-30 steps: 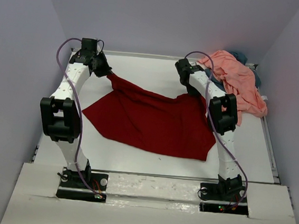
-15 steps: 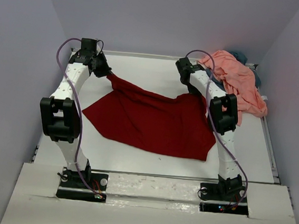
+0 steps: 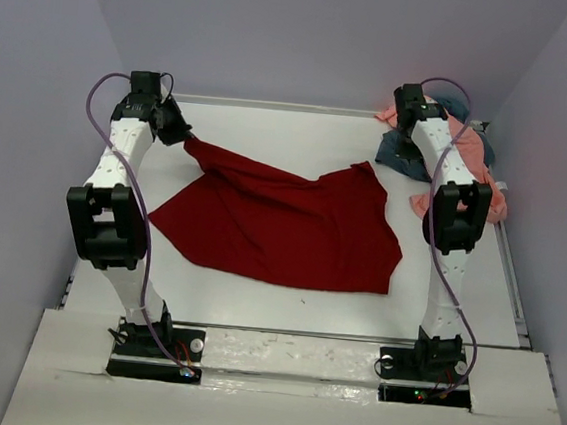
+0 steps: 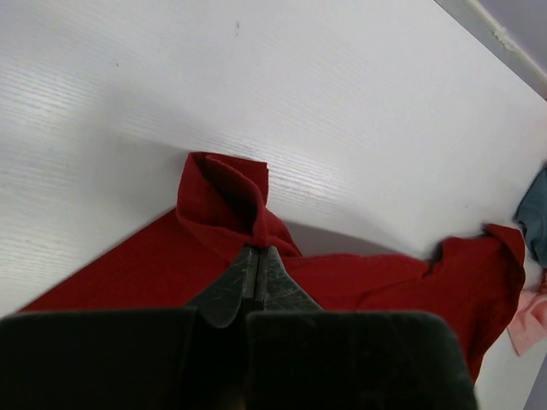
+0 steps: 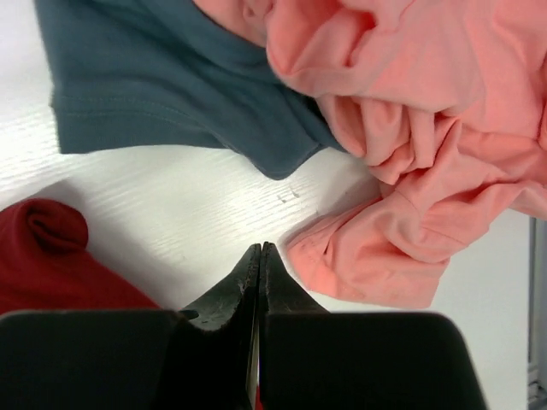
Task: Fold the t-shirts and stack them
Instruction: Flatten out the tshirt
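Your left fingers (image 4: 232,289) are pressed together on a bunched corner of the dark red shirt (image 3: 282,227), at its far-left end. The cloth rises to the pinch and throws a shadow on the desk (image 3: 301,134), so that corner is carried, not resting. This reads as an anchor hold, one end kept taut while the rest gets spread for folding. The rest of the shirt lies mid-desk, creased and skewed, not yet folded. Its far-right corner lies loose, with a small rolled tip showing at the left of the right wrist view. Your right fingers (image 5: 229,297) are closed tip to tip on nothing. They sit above bare desk in the gap between that red corner, the blue-grey shirt (image 5: 154,85) and the salmon shirt (image 5: 427,128). They would have to open before taking any cloth. The other two shirts are heaped together in the far-right corner, salmon lying over blue-grey and spilling toward the right rim (image 3: 513,285). For room, you have a bare band along the far edge between the arms and a bare strip in front of the red hem. The left side is tight, with the left arm close to the side wall (image 3: 33,98). On the right, the heap crowds the right arm, so any sweep there risks dragging salmon cloth.
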You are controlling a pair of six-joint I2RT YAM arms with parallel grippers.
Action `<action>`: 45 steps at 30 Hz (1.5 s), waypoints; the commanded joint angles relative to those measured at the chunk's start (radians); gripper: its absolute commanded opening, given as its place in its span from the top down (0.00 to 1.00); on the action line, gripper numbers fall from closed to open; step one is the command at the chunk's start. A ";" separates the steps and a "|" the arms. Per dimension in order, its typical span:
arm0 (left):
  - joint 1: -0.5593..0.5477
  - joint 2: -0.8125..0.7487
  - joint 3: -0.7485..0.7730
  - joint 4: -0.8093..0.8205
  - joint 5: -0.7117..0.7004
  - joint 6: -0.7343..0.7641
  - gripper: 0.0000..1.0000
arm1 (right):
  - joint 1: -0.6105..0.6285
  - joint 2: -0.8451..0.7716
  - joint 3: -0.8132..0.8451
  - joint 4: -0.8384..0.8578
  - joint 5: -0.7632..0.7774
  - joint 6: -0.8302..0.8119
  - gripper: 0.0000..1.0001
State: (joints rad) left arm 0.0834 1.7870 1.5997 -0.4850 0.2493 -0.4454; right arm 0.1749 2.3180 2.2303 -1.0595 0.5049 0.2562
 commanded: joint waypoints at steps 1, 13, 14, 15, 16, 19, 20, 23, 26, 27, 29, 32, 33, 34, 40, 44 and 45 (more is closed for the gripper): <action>0.021 0.003 0.058 0.022 0.005 0.008 1.00 | 0.008 -0.103 0.071 0.004 -0.182 0.048 1.00; 0.042 -0.031 -0.004 0.065 0.027 -0.013 1.00 | 0.026 -0.095 0.058 0.081 -0.427 0.013 0.55; 0.041 -0.035 -0.010 0.068 0.028 -0.015 1.00 | 0.037 -0.082 0.075 0.067 -0.415 -0.001 0.47; 0.041 -0.037 -0.018 0.071 0.031 -0.016 1.00 | 0.050 -0.068 0.092 0.061 -0.396 -0.012 0.42; 0.041 -0.037 -0.026 0.074 0.036 -0.018 1.00 | 0.073 -0.043 0.118 0.056 -0.361 -0.037 0.36; 0.041 -0.037 -0.027 0.072 0.039 -0.016 1.00 | 0.103 0.004 0.149 0.047 -0.318 -0.066 0.35; 0.041 -0.035 -0.027 0.071 0.041 -0.015 1.00 | 0.103 0.014 0.164 0.046 -0.313 -0.067 0.35; 0.041 -0.034 -0.026 0.066 0.041 -0.009 1.00 | 0.123 0.043 0.178 0.039 -0.304 -0.067 0.35; 0.041 -0.029 -0.027 0.060 0.041 -0.001 1.00 | 0.141 0.064 0.178 0.033 -0.275 -0.074 0.36; 0.041 -0.028 -0.027 0.057 0.039 0.001 1.00 | 0.141 0.069 0.175 0.032 -0.267 -0.074 0.36; 0.042 -0.024 -0.027 0.052 0.036 0.005 1.00 | 0.150 0.084 0.172 0.027 -0.250 -0.074 0.36; 0.041 -0.021 -0.021 0.046 0.034 0.008 1.00 | 0.150 0.092 0.170 0.026 -0.227 -0.072 0.37; 0.041 -0.015 -0.015 0.045 0.034 0.011 1.00 | 0.150 0.098 0.173 0.026 -0.220 -0.074 0.37; 0.041 -0.014 -0.012 0.043 0.034 0.011 1.00 | 0.159 0.103 0.178 0.026 -0.198 -0.077 0.37; 0.041 0.000 0.014 0.037 0.034 0.014 1.00 | 0.169 0.130 0.178 0.026 -0.140 -0.092 0.39; 0.041 0.006 0.020 0.029 0.033 0.019 1.00 | 0.178 0.139 0.169 0.030 -0.121 -0.098 0.40; 0.042 0.008 0.020 0.031 0.033 0.017 1.00 | 0.178 0.141 0.169 0.030 -0.121 -0.097 0.40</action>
State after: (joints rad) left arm 0.1200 1.8034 1.5734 -0.4435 0.2646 -0.4488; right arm 0.3374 2.4466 2.3688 -1.0393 0.3412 0.1753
